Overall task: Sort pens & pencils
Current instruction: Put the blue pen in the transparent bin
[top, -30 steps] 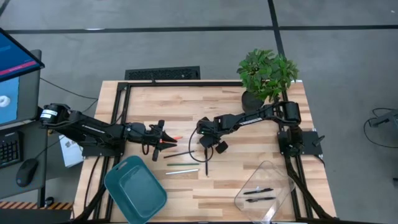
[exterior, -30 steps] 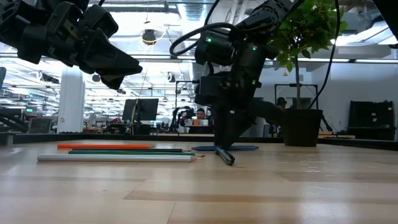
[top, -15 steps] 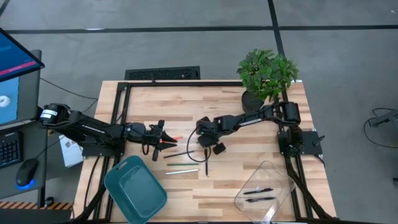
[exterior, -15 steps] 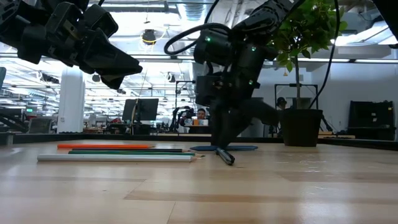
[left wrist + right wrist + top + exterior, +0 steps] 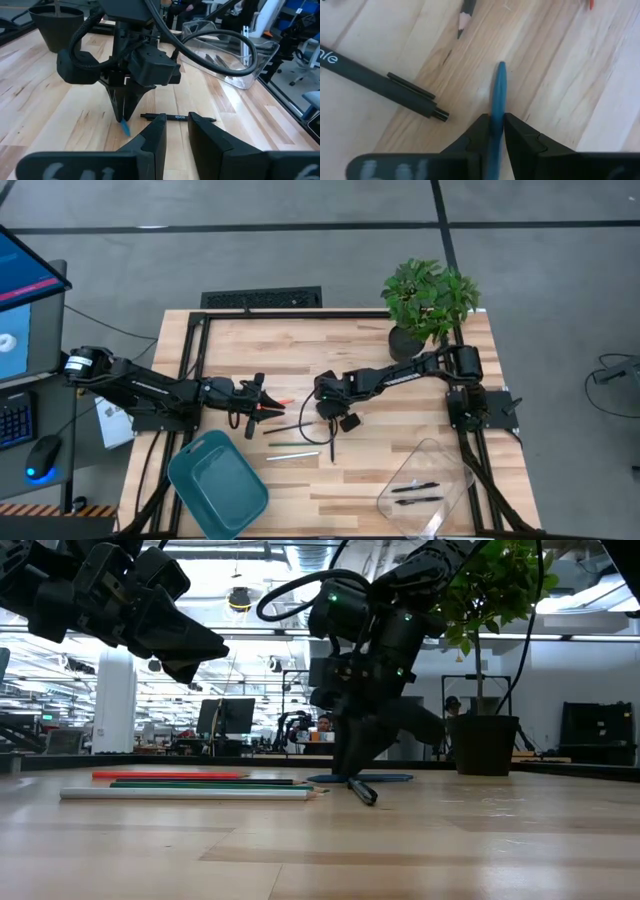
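Since a second ago: right gripper (image 5: pixel 328 412) slid slightly toward 9 o'clock and narrowed its jaws; now pinching the blue pen (image 5: pixel 498 95) between the fingertips, pen tip still touching the desk (image 5: pixel 400 450). Left gripper (image 5: pixel 262 406) unmoved, hovering at 9 o'clock of centre, jaws parted by a narrow gap, nothing in them.

Seen from above, around desk centre: black pen (image 5: pixel 332 443) just at 6 o'clock of the right gripper; orange-red pencil (image 5: pixel 278 402) by the left fingertips; dark pencil (image 5: pixel 288 428), green pencil (image 5: pixel 284 444) and pale pencil (image 5: pixel 292 456) stacked toward 6 o'clock. Two pens (image 5: pixel 417 494) already in the clear tray (image 5: pixel 446 465) at 4 o'clock. Teal bin (image 5: pixel 195 480) at 7 o'clock, no pencils showing in it.

Handling, judged: blue pen light, stiff, smooth-barrelled, likely to pivot or slip in a narrow pinch. Grip sits near the middle, so ends less likely to swing on lift. Mid-barrel hold safer. Pencils equally light and stiff; prone to roll; take mid-length, jaws across the shaft.
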Controlling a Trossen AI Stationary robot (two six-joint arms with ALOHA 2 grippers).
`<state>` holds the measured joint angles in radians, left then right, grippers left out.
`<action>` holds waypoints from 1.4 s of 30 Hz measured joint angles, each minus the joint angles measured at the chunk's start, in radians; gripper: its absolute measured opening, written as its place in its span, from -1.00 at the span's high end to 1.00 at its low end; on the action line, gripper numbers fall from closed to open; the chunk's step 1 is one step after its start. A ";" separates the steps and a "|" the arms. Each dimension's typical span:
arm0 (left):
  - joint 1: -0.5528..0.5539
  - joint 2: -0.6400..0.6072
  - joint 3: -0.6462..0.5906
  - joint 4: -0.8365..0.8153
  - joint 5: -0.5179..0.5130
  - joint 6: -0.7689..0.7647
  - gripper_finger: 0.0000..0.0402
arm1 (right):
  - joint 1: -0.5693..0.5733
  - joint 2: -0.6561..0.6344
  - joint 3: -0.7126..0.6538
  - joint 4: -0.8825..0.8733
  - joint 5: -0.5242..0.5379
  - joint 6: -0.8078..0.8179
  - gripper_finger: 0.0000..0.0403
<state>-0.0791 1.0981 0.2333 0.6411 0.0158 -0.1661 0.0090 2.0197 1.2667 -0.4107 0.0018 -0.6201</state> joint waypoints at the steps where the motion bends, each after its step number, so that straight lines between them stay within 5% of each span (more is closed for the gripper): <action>1: 0.000 0.000 0.000 0.000 0.000 0.000 0.65 | 0.000 0.000 0.000 0.000 -0.001 0.000 0.65; 23: 0.000 0.000 0.000 0.000 0.000 -0.002 0.65 | 0.001 -0.003 0.002 0.019 -0.006 0.020 0.90; 42: 0.000 0.000 0.000 0.000 0.000 -0.002 0.65 | -0.005 0.002 -0.002 0.077 -0.005 0.150 0.67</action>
<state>-0.0788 1.0981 0.2337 0.6407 0.0162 -0.1684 0.0040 2.0216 1.2645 -0.3338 -0.0032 -0.4698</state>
